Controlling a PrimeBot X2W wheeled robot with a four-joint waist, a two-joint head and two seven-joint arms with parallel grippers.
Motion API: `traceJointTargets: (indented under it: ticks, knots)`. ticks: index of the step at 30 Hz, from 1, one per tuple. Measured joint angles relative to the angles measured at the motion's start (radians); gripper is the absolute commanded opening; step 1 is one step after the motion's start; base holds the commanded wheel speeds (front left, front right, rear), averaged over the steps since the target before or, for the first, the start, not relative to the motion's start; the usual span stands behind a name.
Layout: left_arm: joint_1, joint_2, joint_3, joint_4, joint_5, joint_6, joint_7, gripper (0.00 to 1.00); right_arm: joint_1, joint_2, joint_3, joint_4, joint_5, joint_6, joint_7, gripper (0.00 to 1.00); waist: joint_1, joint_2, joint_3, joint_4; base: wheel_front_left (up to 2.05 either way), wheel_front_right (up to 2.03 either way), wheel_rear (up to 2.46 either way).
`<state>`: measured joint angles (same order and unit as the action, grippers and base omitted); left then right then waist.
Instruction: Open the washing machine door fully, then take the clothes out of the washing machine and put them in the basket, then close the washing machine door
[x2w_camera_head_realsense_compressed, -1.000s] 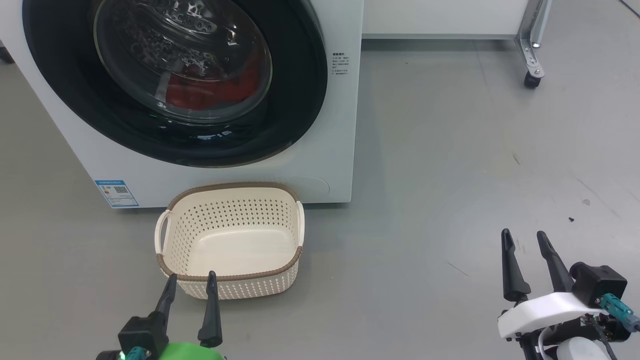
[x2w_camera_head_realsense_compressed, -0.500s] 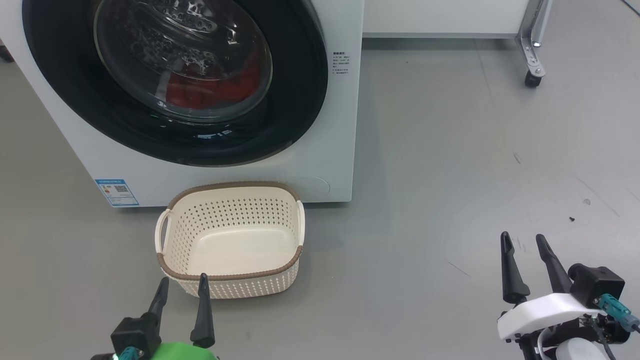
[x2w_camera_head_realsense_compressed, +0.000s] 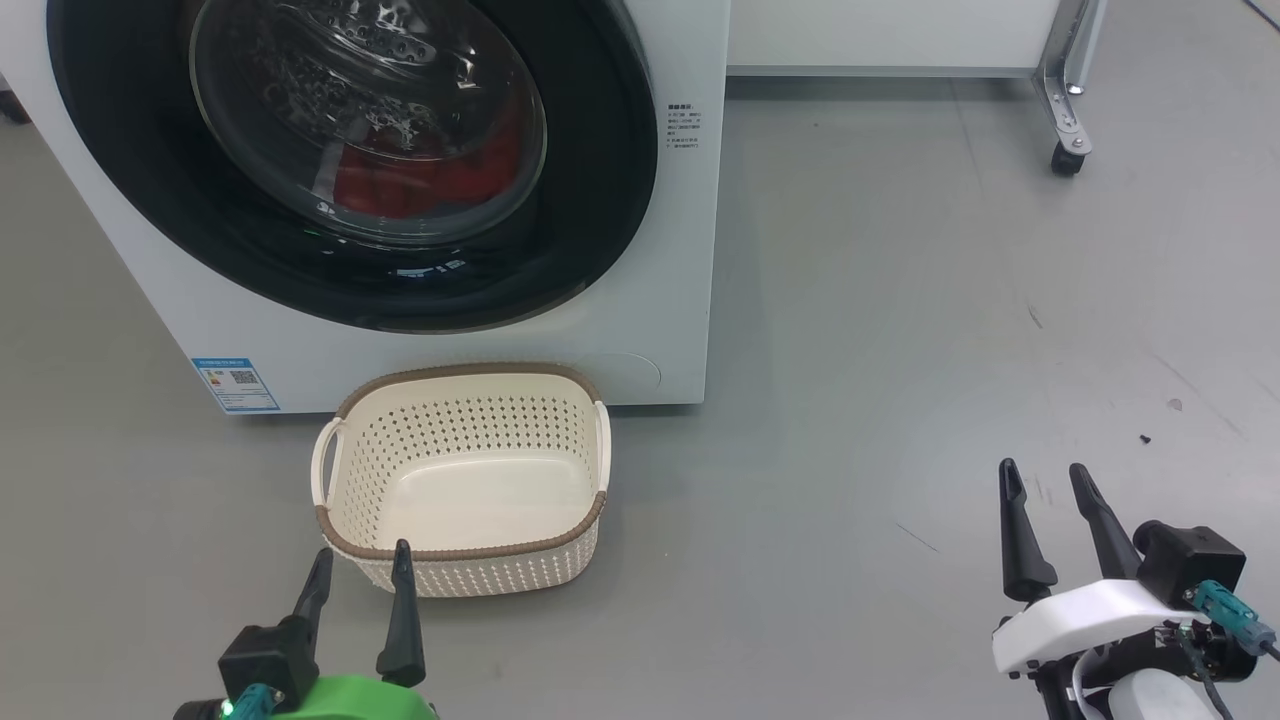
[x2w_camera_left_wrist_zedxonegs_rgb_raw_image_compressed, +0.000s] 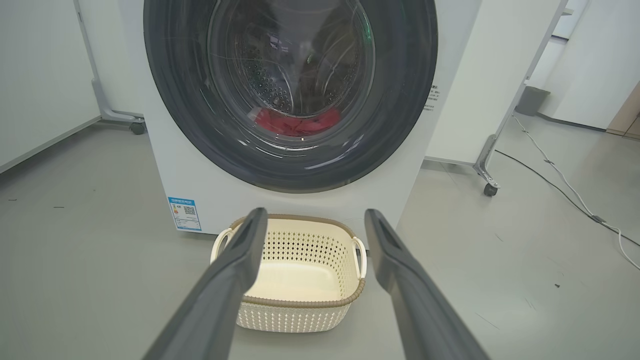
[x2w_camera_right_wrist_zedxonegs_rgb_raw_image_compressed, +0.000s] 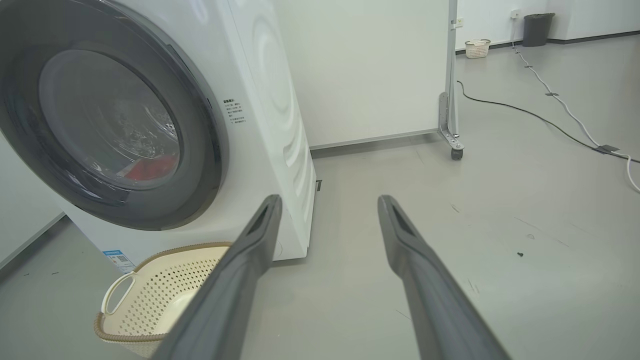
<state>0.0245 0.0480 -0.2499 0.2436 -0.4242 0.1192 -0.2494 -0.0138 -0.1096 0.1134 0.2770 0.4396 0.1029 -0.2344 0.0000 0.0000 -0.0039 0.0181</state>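
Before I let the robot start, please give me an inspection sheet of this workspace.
Surface: grey floor, some scuff marks.
Door: shut.
Clothes: red, in the drum behind the glass.
Washer: white, upright.
Basket: empty, on the floor close before the washer.
Clutter: small dark specks at the right.
Grippers: left gripper open, empty, before the basket; right gripper open, empty, over the floor.
Cables: black cable and white cable on the floor, away from the washer.
Surroundings: white panel on a wheeled stand; bin and second basket far off.
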Motion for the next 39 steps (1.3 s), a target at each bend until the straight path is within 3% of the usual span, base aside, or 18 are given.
traceJointTargets:
  ticks: [21, 22, 24, 33, 39]
  knots:
    - [-0.006, 0.0, -0.007, 0.003, -0.008, 0.0, 0.0, 1.0, -0.014, -0.015, -0.007, -0.006, -0.002, 0.001, -0.005, 1.0, 0.0, 0.0, 0.019, 0.008, 0.0, 0.0, 0.0]
    - [-0.006, 0.0, -0.01, 0.002, -0.008, 0.0, 0.0, 1.0, -0.019, -0.017, -0.01, -0.008, -0.002, 0.001, -0.006, 0.8, 0.0, 0.0, 0.024, 0.01, 0.0, 0.0, 0.0]
    - [-0.007, 0.0, -0.013, 0.001, -0.008, 0.0, 0.0, 1.0, -0.022, -0.021, -0.016, -0.014, 0.0, 0.002, -0.009, 0.0, 0.0, 0.0, 0.033, 0.014, 0.0, 0.0, 0.0]
    - [-0.039, -0.001, -0.045, -0.029, -0.017, 0.0, 0.0, 1.0, -0.053, -0.023, -0.04, -0.046, 0.086, 0.011, -0.009, 0.0, 0.0, 0.0, 0.091, 0.045, 0.0, 0.0, 0.0]
    - [-0.051, -0.001, -0.075, -0.052, -0.025, 0.0, 0.0, 1.0, -0.126, -0.032, -0.057, -0.067, 0.209, 0.019, 0.044, 0.0, 0.0, 0.0, 0.145, 0.073, 0.0, 0.0, 0.0]
